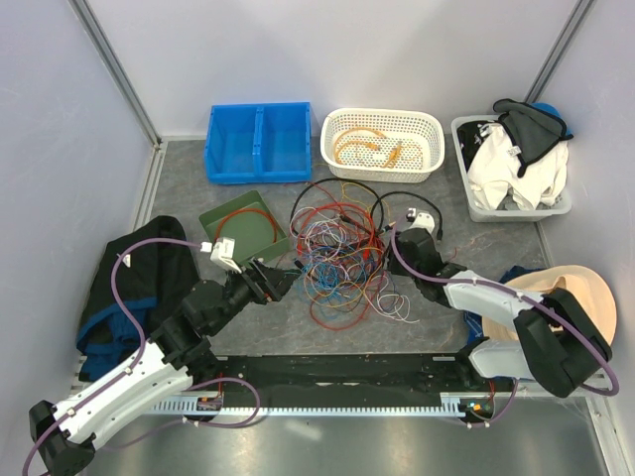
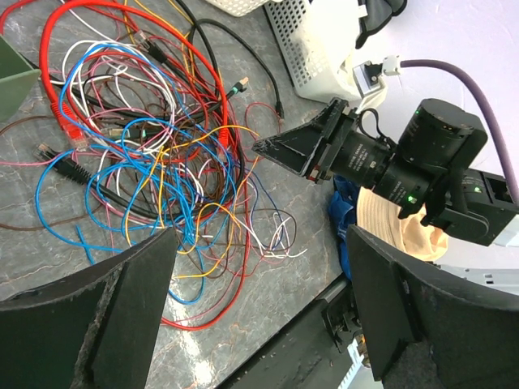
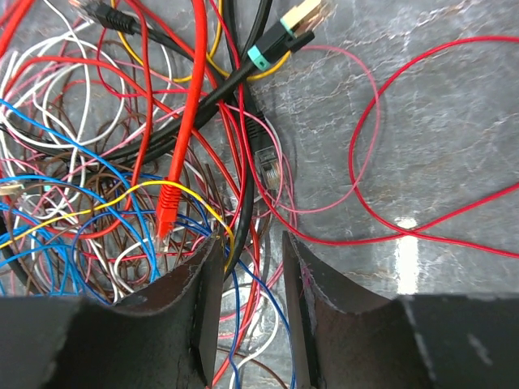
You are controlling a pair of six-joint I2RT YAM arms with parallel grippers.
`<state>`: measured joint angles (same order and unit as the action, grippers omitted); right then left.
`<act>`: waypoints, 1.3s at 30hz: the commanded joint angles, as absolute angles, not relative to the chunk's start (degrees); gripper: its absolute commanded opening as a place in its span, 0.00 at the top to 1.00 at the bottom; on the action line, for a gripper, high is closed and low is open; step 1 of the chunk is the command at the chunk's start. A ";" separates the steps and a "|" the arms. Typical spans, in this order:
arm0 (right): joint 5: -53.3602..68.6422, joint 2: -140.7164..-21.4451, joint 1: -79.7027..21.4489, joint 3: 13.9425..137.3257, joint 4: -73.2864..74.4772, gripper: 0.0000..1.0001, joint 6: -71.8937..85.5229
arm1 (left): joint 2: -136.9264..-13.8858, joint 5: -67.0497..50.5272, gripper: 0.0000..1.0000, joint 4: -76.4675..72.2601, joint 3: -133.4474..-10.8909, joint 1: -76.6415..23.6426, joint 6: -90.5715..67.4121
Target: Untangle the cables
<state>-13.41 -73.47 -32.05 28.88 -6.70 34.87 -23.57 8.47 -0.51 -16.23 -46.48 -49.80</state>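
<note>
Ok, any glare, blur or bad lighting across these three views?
Top external: even light, cables sharp. Left wrist: cables in focus, no strong glare. Right wrist: a bright glare patch on the table to the right of the cables, which are crisp.

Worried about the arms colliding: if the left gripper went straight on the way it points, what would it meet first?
Probably the right gripper: the left gripper, jaws wide, points over the tangle's near red and blue loops. The right gripper lies beyond them; depth is unclear.
</note>
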 commanded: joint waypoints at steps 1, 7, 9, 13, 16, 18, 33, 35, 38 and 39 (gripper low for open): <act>-12.04 -75.76 -32.17 28.56 -12.21 0.58 35.68 | -23.12 8.61 0.09 -0.88 -15.56 -46.67 -51.68; -12.30 -76.12 -32.17 28.91 -13.27 0.88 35.33 | -22.41 8.88 0.09 -0.53 -14.94 -46.67 -51.94; -12.57 -73.50 -32.26 29.18 -12.66 1.00 34.81 | -22.33 9.23 0.09 -0.35 -14.85 -46.67 -51.86; -14.14 -63.74 -32.26 31.54 -7.23 1.00 33.84 | -21.89 9.67 0.10 -0.35 -14.94 -46.67 -51.42; -15.64 -56.97 -32.26 39.51 -1.08 1.00 31.56 | -21.71 10.54 0.10 -0.35 -15.12 -46.67 -51.07; -16.61 -54.85 -32.26 44.10 4.09 1.00 29.10 | -21.97 11.34 0.10 -0.35 -15.47 -46.67 -50.98; -27.07 -73.37 -29.80 92.18 14.77 1.00 18.02 | -23.64 11.34 0.10 -0.62 -15.91 -46.67 -51.50; -26.20 -78.80 -27.18 98.15 15.20 1.00 18.19 | -23.29 11.34 0.10 -0.62 -15.82 -46.67 -51.68; -25.31 -86.53 -24.10 105.19 16.08 1.00 18.28 | -22.77 11.42 0.10 -0.44 -15.73 -46.67 -51.59; -25.14 -88.40 -23.39 106.77 16.69 1.00 18.28 | -22.24 11.43 0.10 -0.53 -15.73 -46.67 -51.50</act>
<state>-24.95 -80.84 -26.61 99.66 14.02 19.53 -23.44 10.39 0.36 -15.03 -46.48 -50.41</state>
